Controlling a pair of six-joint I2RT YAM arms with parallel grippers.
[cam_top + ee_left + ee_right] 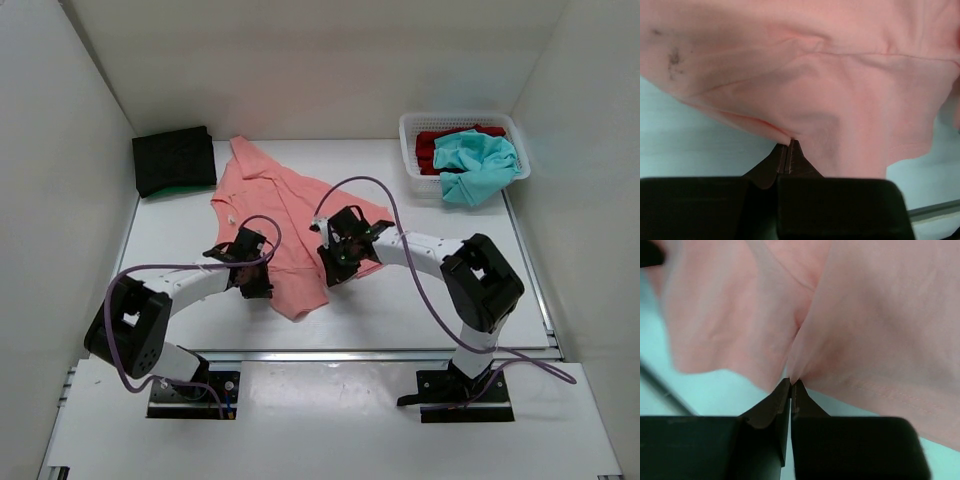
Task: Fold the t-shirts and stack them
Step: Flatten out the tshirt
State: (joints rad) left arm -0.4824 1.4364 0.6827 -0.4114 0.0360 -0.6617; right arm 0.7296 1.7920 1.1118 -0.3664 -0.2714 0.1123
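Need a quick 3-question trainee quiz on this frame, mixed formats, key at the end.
1. True or false: the left gripper and the right gripper are both shut on the pink t-shirt.
2. Which t-shirts lie in the white basket?
A) black and pink
B) the red t-shirt and the teal t-shirt
C) none
3. What colour is the folded t-shirt at the far left?

Key: 1 true; 2 B; 3 black.
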